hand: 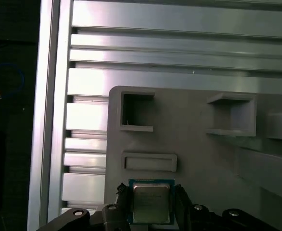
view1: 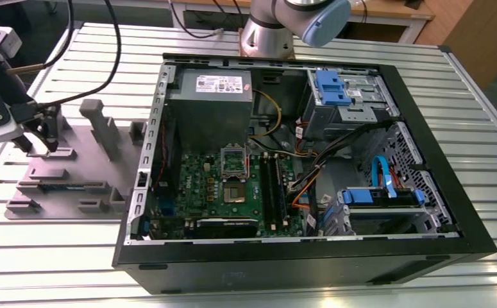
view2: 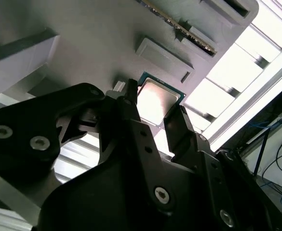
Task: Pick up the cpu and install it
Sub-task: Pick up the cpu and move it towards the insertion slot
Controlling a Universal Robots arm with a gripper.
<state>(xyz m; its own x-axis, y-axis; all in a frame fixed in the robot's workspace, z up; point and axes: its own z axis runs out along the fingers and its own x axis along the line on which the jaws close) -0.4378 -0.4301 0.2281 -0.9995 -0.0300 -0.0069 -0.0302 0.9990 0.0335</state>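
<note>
Surroundings: a slatted metal desk (view1: 453, 83) carries a grey fixture plate (view1: 68, 170) and, on the exterior view's right of it, an open computer case (view1: 317, 256). A grey power-supply box (view1: 210, 102) and a metal-framed socket (view1: 233, 190) are seen inside the case.
On the plate: upright blocks (view1: 102, 125) and a thin memory stick (view1: 60, 188) are set near the end effector. In the first wrist view a low rectangular block (hand: 150, 162) is seen just beside the cpu.
Arm: it reaches in from the exterior view's left edge. The wrist is brought down over the plate's far corner.
End effector (view1: 41, 142): closed onto the cpu, with one finger (hand: 122, 197) set against each of two opposite edges.
Cpu (hand: 150, 204): held a little above the plate between the fingers, well apart from the socket.
Orientation: the silvery top (view2: 157, 96) is turned upward. The outline is square.
</note>
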